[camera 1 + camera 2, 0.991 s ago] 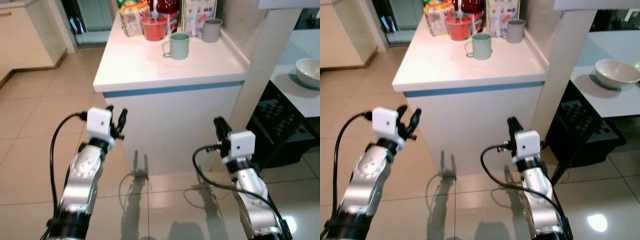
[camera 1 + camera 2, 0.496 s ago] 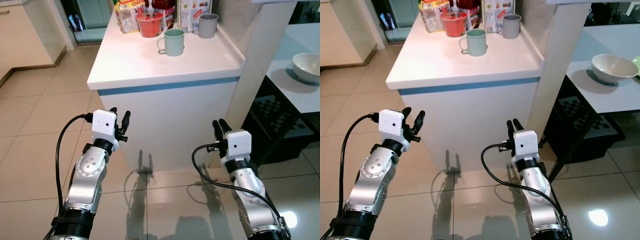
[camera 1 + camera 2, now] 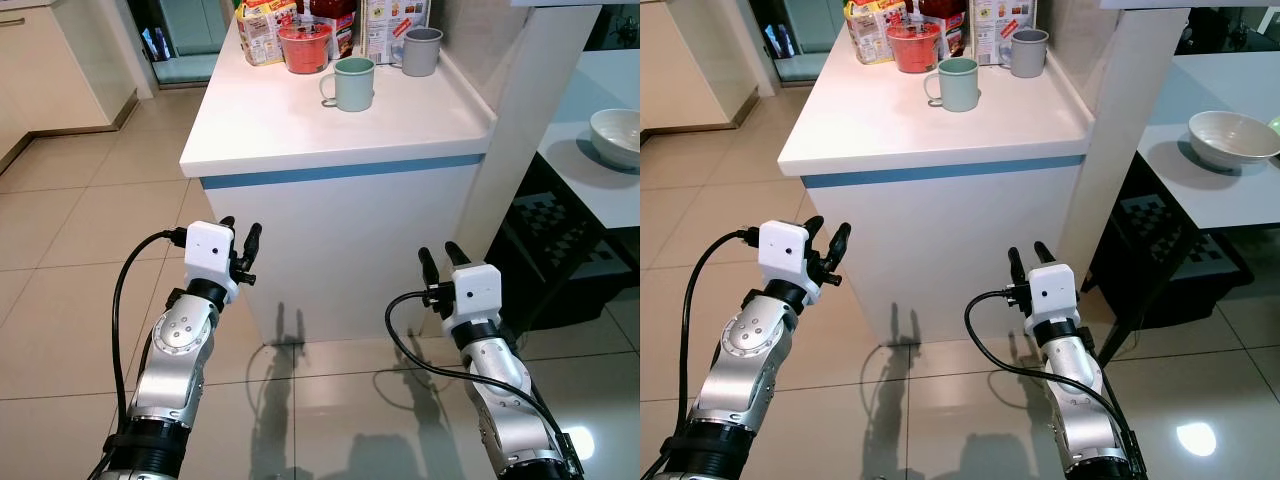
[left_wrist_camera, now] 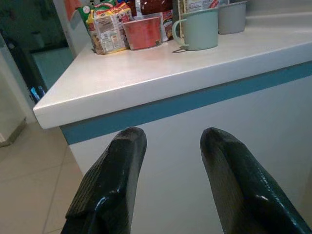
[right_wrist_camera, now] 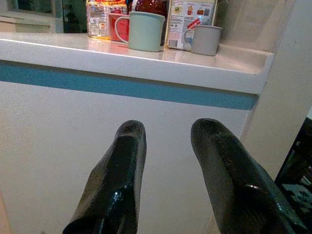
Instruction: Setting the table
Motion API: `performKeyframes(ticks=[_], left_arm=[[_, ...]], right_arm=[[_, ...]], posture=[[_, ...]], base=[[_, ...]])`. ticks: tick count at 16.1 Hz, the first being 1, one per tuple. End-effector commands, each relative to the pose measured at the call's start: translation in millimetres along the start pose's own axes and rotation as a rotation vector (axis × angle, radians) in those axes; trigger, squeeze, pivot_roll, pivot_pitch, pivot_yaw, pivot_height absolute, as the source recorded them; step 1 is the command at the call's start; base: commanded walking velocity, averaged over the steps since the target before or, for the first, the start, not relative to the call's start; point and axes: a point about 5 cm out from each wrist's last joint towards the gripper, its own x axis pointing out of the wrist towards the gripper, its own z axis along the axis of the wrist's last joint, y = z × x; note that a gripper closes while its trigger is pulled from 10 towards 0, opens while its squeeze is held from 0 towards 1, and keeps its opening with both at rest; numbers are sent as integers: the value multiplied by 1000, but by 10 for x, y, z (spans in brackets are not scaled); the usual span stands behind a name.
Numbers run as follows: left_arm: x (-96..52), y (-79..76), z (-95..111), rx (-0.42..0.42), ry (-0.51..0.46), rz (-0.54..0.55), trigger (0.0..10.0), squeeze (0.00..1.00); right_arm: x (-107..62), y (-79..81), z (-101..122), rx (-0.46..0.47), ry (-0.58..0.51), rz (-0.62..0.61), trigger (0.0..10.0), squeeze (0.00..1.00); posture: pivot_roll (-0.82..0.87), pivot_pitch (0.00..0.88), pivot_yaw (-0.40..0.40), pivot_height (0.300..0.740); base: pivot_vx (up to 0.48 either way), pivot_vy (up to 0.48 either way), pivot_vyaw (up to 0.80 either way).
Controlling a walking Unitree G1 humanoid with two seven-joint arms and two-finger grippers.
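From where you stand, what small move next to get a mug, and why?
Probably raise the right gripper just above counter height. Both it and the left gripper are open but sit at about the height of the white counter top, in front of its side panel, while the green mug and grey mug stand on top, farther back.

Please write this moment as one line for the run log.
phase: approach | left gripper: open, empty | right gripper: open, empty | both at about counter height, in front of edge | green mug, grey mug on counter
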Motion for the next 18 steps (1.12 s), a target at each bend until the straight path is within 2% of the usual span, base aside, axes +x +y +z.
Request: performKeyframes(ticks=[1, 11, 14, 15, 18], left_arm=[[-48, 55, -42, -13, 21, 8, 10000, 0], [-88, -4, -90, -14, 48, -46, 10000, 0], [-66, 8, -73, -13, 45, -44, 10000, 0], [-65, 8, -72, -17, 44, -45, 10000, 0], [-71, -15, -14, -30, 3, -58, 10000, 0]], right_arm=[[22, 29, 1, 1, -5, 12, 10000, 1000], [-23, 25, -27, 1, -4, 13, 10000, 1000], [-21, 48, -33, -45, 2, 23, 10000, 1000], [-21, 54, -30, -42, -2, 25, 10000, 0], [-19, 45, 16, -88, -43, 0, 10000, 0]], posture=[[15, 0, 71, 740], [0, 0, 86, 740], [-1, 0, 91, 740], [-1, 0, 91, 740], [-1, 0, 86, 740]], base=[[0, 0, 0], [0, 0, 0], [0, 0, 0], [0, 0, 0], [420, 117, 0]])
